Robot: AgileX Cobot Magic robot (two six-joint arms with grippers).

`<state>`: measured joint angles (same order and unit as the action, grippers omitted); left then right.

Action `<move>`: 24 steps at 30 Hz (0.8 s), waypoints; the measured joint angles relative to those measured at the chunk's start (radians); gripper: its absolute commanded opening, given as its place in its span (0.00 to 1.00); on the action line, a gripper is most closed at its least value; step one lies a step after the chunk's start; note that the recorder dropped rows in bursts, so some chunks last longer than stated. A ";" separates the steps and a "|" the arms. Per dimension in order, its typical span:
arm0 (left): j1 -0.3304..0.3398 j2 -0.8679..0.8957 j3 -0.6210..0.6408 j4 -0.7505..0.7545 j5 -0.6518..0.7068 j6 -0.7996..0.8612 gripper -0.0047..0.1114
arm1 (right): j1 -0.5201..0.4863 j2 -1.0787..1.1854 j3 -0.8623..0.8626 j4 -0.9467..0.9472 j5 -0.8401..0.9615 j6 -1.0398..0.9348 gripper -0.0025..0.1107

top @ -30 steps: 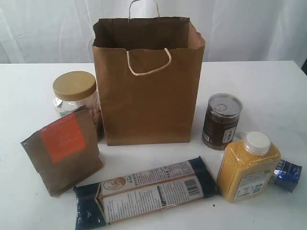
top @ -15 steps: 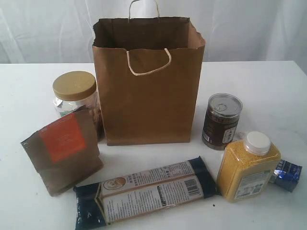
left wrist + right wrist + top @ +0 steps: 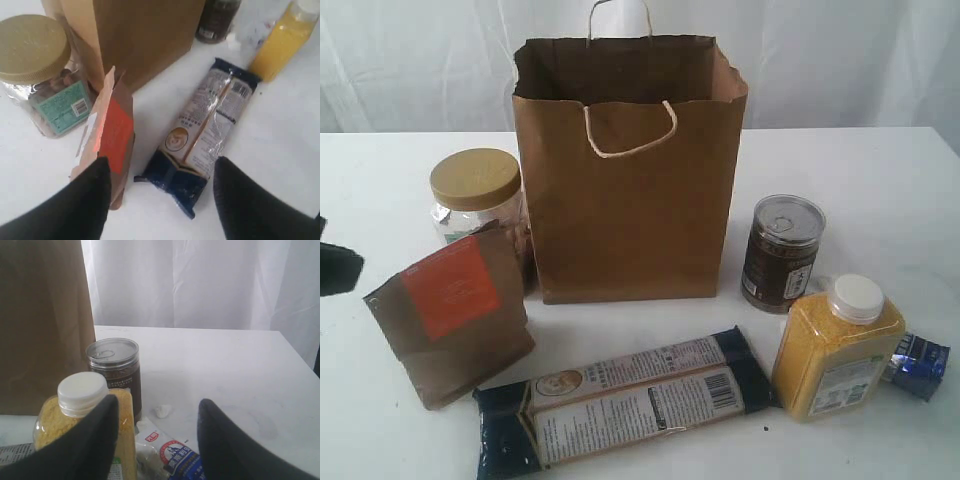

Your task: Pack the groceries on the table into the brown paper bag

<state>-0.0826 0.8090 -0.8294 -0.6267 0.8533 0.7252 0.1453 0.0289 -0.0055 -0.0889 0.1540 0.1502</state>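
One brown paper bag (image 3: 630, 200) upright on the table (image 3: 880, 180), left gripper (image 3: 161, 170) released, one pouch (image 3: 112, 130) and one long packet (image 3: 205, 130) just ahead of its jaws, one jar (image 3: 35, 50) beyond, right gripper (image 3: 157, 407) released, one bottle (image 3: 82, 390), one can (image 3: 114, 365), one small packet (image 3: 172, 455) ahead, all outside the bag

A black bit of the left gripper (image 3: 336, 268) has poked in at the left edge (it was not there before), near the brown pouch (image 3: 450, 318).

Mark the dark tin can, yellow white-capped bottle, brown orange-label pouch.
dark cylindrical tin can (image 3: 780, 262): exterior view, side wall.
yellow white-capped plastic bottle (image 3: 830, 345): exterior view, yellow body.
brown paper pouch with orange label (image 3: 450, 288): exterior view, orange label.
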 measured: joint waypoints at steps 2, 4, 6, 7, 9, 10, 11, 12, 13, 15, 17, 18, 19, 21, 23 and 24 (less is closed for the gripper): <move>-0.030 0.066 -0.015 0.045 -0.011 0.020 0.60 | 0.000 0.000 0.000 0.000 0.000 0.000 0.43; -0.064 0.141 -0.029 0.109 -0.032 0.027 0.60 | 0.000 0.000 0.000 0.000 0.000 0.000 0.43; -0.093 0.209 -0.041 0.172 -0.063 0.032 0.60 | 0.000 0.000 0.000 0.000 0.000 0.000 0.43; -0.105 0.234 -0.046 0.198 -0.079 0.031 0.60 | 0.000 0.000 0.000 0.000 0.000 0.000 0.43; -0.124 0.289 -0.060 0.238 -0.126 0.033 0.60 | 0.000 0.000 0.000 0.000 0.000 0.000 0.43; -0.129 0.314 -0.066 0.250 -0.143 0.033 0.60 | 0.000 0.000 0.000 0.000 0.000 0.000 0.43; -0.133 0.336 -0.074 0.258 -0.164 0.035 0.60 | 0.000 0.000 0.000 0.000 0.000 0.000 0.43; -0.139 0.357 -0.081 0.266 -0.183 0.035 0.60 | 0.000 0.000 0.000 0.000 0.000 0.000 0.43; -0.141 0.374 -0.089 0.273 -0.197 0.037 0.60 | 0.000 0.000 0.000 0.000 0.000 0.000 0.43; -0.149 0.412 -0.100 0.278 -0.216 0.037 0.60 | 0.000 0.000 0.000 0.000 0.000 0.000 0.43; -0.162 0.442 -0.106 0.280 -0.223 0.039 0.60 | 0.000 0.000 0.000 0.000 0.000 0.000 0.43; -0.175 0.456 -0.108 0.282 -0.229 0.039 0.60 | 0.000 0.000 0.000 0.000 0.000 0.000 0.43; -0.188 0.465 -0.108 0.282 -0.239 0.039 0.60 | 0.000 0.000 0.000 0.000 0.000 0.000 0.43; -0.212 0.479 -0.110 0.282 -0.256 0.049 0.60 | 0.000 0.000 0.000 0.000 0.000 0.000 0.43; -0.229 0.491 -0.110 0.282 -0.268 0.062 0.60 | 0.000 0.000 0.000 0.000 0.000 0.000 0.43; -0.233 0.496 -0.110 0.282 -0.268 0.066 0.60 | 0.000 0.000 0.000 0.000 0.000 0.000 0.43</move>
<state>-0.3156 1.3053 -0.9392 -0.3449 0.5850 0.7914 0.1453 0.0289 -0.0055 -0.0889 0.1540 0.1502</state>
